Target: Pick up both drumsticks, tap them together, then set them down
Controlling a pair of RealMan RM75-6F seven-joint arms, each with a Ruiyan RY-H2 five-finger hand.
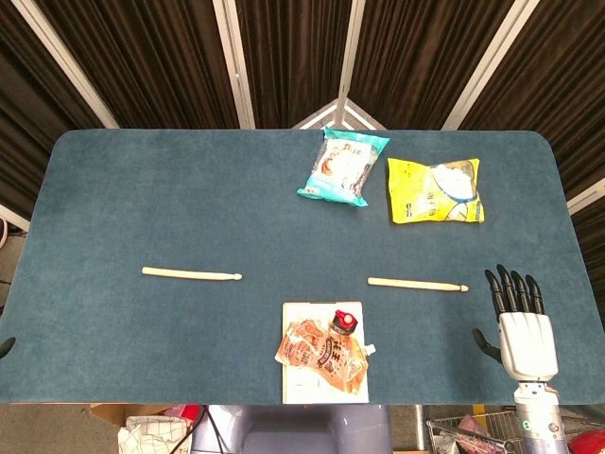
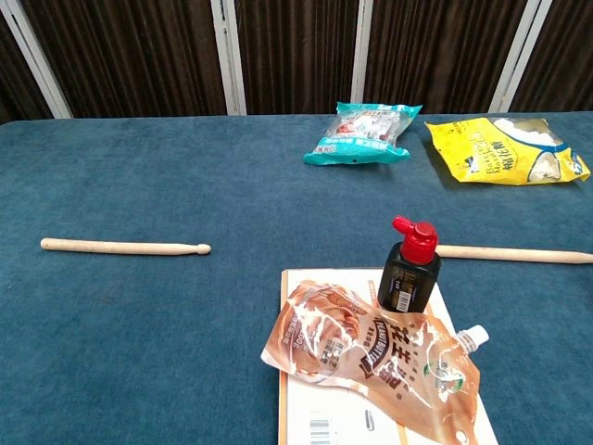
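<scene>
A: Head view, what's the right hand [image 1: 523, 326] doing?

B: It's over the desk [image 1: 142, 189], fingers spread, holding nothing. The right drumstick [image 1: 417, 284] lies just off its fingertips, toward the middle; the left drumstick [image 1: 191, 274] is way further over. A dark tip at the left edge could be the left hand, can't tell.

A: Chest view?

B: No hands. Both sticks lie flat, with a black red-capped bottle [image 2: 409, 266] between them.

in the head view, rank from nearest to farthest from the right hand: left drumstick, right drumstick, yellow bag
From the right hand:
1. Right drumstick, just to its left.
2. Yellow bag, beyond it toward the table's far edge.
3. Left drumstick, far across on the left.
</scene>
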